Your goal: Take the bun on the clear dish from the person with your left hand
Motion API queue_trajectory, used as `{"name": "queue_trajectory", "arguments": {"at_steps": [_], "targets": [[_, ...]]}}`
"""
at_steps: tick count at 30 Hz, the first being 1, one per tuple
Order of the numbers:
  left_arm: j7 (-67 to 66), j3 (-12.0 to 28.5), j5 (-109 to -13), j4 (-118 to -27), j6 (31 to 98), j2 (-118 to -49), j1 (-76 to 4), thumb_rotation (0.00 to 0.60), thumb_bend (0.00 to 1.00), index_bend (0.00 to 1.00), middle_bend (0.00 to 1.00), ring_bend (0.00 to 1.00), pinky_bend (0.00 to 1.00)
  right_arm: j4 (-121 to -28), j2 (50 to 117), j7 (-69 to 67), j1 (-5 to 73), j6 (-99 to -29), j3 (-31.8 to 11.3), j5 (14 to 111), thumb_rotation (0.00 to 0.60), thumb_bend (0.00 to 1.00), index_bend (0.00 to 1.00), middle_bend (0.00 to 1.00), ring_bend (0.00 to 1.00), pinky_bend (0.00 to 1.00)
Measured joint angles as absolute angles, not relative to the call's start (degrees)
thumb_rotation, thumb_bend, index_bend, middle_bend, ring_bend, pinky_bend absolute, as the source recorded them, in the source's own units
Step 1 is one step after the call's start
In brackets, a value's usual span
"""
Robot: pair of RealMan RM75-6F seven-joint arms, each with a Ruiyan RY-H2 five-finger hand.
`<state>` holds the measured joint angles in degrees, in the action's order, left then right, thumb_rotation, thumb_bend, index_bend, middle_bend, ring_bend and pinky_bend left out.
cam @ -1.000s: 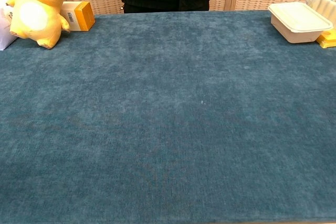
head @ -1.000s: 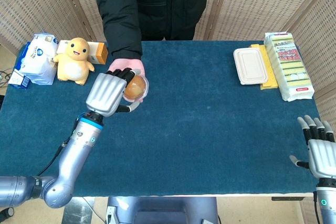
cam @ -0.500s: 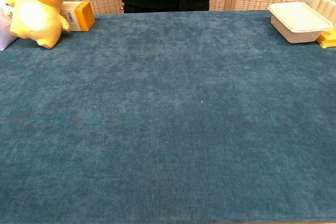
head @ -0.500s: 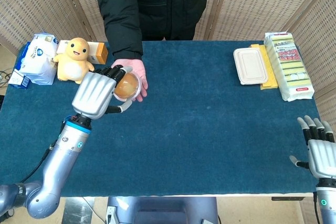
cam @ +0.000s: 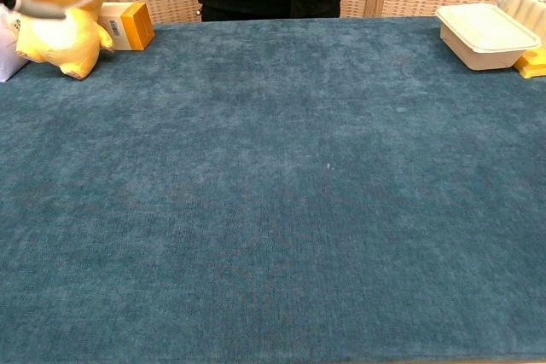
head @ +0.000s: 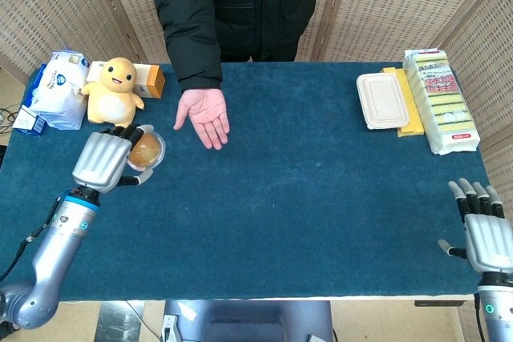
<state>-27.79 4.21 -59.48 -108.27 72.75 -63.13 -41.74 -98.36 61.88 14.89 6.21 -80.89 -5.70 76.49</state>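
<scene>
The left hand (head: 107, 159) grasps a clear dish (head: 151, 150) holding a round, golden-brown glazed bun (head: 144, 150); the right hand (head: 483, 234) idles, fingers straight, grasping nothing.

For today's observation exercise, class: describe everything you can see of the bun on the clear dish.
The bun is round, golden brown and glossy. It sits in a shallow clear dish that looks like plastic. The left hand holds the dish from the side, fingers curled over its rim, above the blue table, in front of the yellow toy. The person's hand is open, apart from it.
</scene>
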Motion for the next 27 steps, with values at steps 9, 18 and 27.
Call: {"name": "queue_trajectory", "arguments": {"at_steps": [9,18,27], "targets": [[-22.21,1.29,-59.97,-88.97,65.02,-73.25,-38.79,0.600,0.25,0.40,0.46,0.39,0.49,-98.68,61.96,15.49,6.43,-80.39,-5.47,76.20,0.600,0.00,0.09,0.05,0.03,0.00],[-16.63,1.17,-60.44,-75.03,57.47,-82.18,-37.60,0.600,0.18,0.36,0.38,0.29,0.43,-98.40,61.77,14.89,6.58,-79.86,-5.55,75.61,0.600,0.00,0.09,0.05,0.03,0.00],[-18.63,2.44,-57.48,-79.28,54.56,-80.35,-37.24,0.600,0.08,0.00,0.00,0.00,0.22,-98.72,61.61,14.90,6.46,-80.19,-5.45,75.80,0.600,0.00,0.09,0.05,0.03,0.00]]}}
